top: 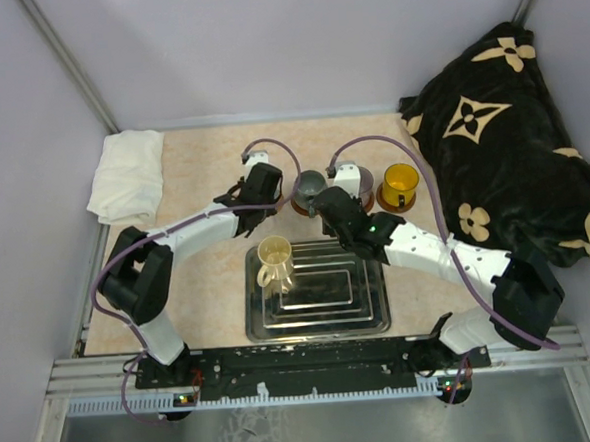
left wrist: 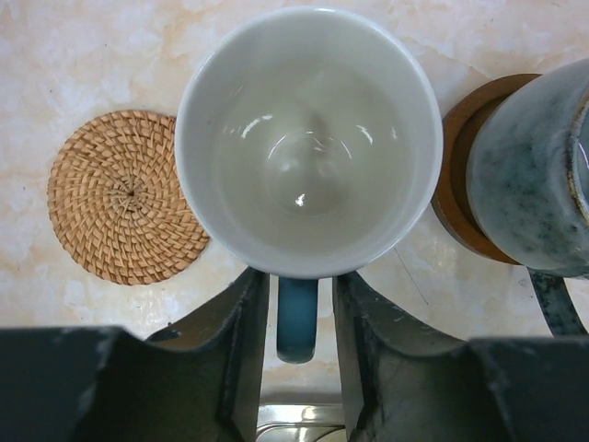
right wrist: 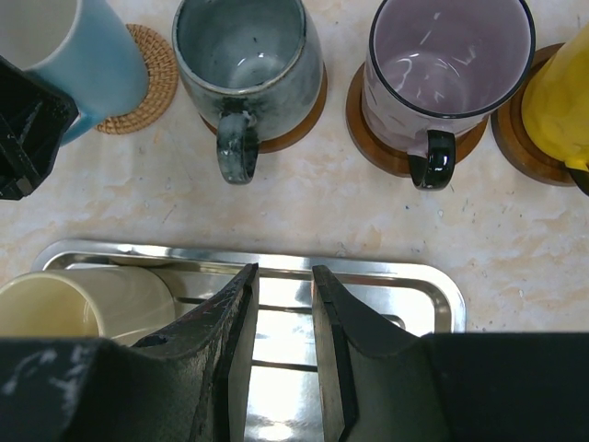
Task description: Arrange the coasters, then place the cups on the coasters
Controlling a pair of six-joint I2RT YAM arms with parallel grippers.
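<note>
A white cup (left wrist: 308,138) with a blue outside and handle stands just ahead of my left gripper (left wrist: 301,281). The jaws are open, with a gap on each side of the handle. A woven coaster (left wrist: 120,198) lies at the cup's left, its edge under the cup. The grey cup (right wrist: 244,60), purple cup (right wrist: 446,69) and yellow cup (right wrist: 561,83) each sit on a wooden coaster (right wrist: 308,115). A cream cup (right wrist: 55,308) stands in the metal tray (right wrist: 405,276). My right gripper (right wrist: 283,272) hangs open over the tray, holding nothing.
A folded white towel (top: 127,176) lies at the back left. A black blanket with tan flowers (top: 510,138) is heaped at the right edge. Both arms reach in toward the row of cups.
</note>
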